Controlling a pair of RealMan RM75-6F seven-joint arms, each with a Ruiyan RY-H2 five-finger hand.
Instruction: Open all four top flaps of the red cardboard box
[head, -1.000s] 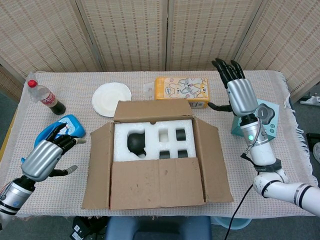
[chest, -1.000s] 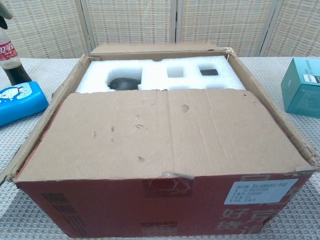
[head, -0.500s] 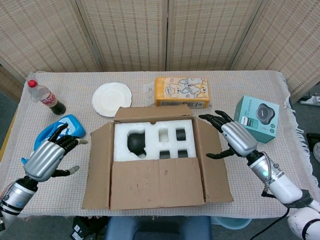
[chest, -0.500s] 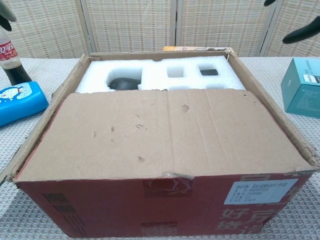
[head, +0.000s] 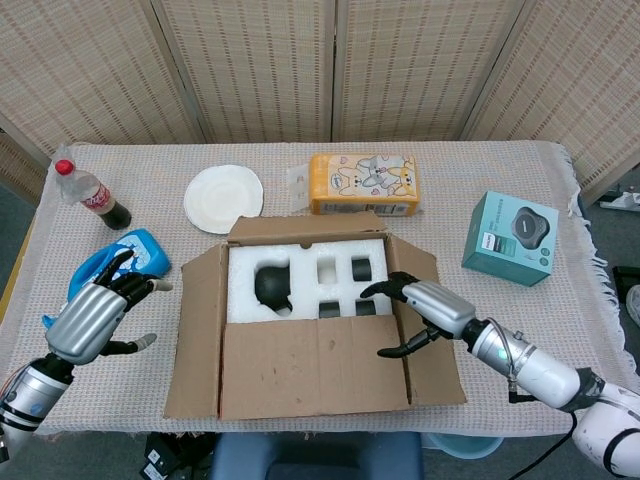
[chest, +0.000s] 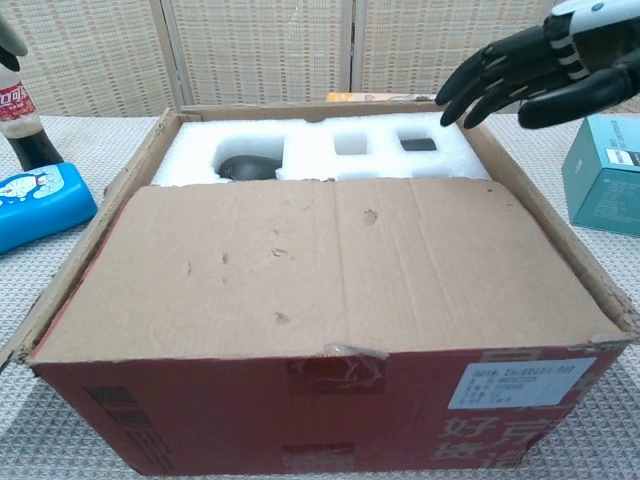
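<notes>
The red cardboard box (chest: 330, 415) stands mid-table. Its near flap (head: 315, 365) lies flat over the front half of the opening, and the chest view shows this near flap (chest: 320, 265) too. The left flap (head: 200, 330), right flap (head: 428, 345) and back flap (head: 305, 225) stand folded out. White foam (head: 305, 280) with a black object (head: 270, 285) shows inside. My right hand (head: 418, 312) hovers over the right flap's inner edge, fingers spread and holding nothing; the chest view shows the right hand (chest: 540, 75) above the box's far right corner. My left hand (head: 95, 315) is open, left of the box.
A cola bottle (head: 88, 195) and a blue pack (head: 125, 262) lie at the left, close to my left hand. A white plate (head: 223, 198) and a yellow tissue pack (head: 362, 183) sit behind the box. A teal box (head: 510, 238) stands at the right.
My right hand came down from high at the back right and moved in over the box's right flap. The left hand barely shifted. The back flap has dropped farther back; the other flaps have not moved.
</notes>
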